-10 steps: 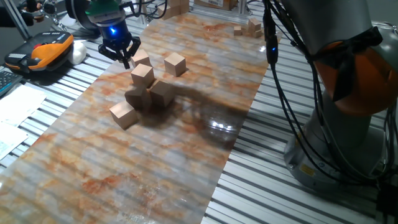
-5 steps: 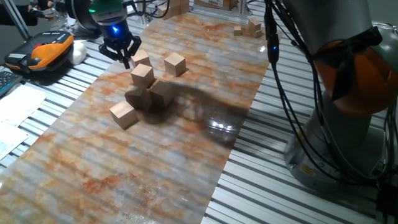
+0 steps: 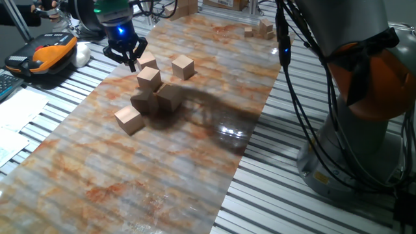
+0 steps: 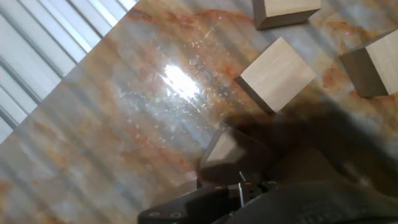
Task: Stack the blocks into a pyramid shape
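A: What is the ground here?

B: A long marbled mat point(image 3: 195, 149), orange and grey, lying over a slatted metal table point(image 3: 312, 208). The robot's grey and orange base point(image 3: 364, 97) stands at the right edge with black cables point(image 3: 292, 84) hanging in front of it.

A: And around the mat?

B: At the far left an orange and black handheld device point(image 3: 45, 53) rests on the slats, with white papers point(image 3: 16, 114) nearer the camera. A heap of smaller wooden pieces point(image 3: 260, 28) sits at the far end of the mat.

A: The blocks point(image 3: 153, 91)?

B: Clustered on the mat's far left part: one cube stands just behind two others, one lies in front at the left, one stands apart to the right, one at the back.

A: Its fingers?

B: Fully shut, gripping nothing, hanging high above the nearer cubes of the cluster. The hand view shows cubes below, one in shadow.
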Robot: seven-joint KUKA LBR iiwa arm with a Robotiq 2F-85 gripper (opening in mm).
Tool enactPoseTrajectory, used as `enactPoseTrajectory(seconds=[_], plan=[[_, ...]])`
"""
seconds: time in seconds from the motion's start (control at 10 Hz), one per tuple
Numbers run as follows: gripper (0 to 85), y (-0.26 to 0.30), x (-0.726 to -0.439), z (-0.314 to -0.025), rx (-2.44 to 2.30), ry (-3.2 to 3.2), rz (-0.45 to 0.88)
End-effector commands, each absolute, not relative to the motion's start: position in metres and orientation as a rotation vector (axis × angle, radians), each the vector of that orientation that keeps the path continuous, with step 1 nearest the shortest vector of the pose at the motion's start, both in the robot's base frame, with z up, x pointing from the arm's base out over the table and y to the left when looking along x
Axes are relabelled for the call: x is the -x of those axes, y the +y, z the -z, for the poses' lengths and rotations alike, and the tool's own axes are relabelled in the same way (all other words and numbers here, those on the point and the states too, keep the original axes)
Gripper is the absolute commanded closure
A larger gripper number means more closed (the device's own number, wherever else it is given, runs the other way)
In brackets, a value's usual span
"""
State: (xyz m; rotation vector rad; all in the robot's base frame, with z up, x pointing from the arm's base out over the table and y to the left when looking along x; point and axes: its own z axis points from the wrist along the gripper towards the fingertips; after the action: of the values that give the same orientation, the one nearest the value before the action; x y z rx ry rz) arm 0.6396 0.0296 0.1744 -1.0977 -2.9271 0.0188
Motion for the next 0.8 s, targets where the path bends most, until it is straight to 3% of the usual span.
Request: enactPoseTrajectory(seconds=[0.0,0.7], plan=[[85.0,0.03,-0.6397,-0.1738,1.101,-2.931,-0.033],[85.0,0.0358,-0.6455,-0.1699,1.183,-2.929,-0.091]])
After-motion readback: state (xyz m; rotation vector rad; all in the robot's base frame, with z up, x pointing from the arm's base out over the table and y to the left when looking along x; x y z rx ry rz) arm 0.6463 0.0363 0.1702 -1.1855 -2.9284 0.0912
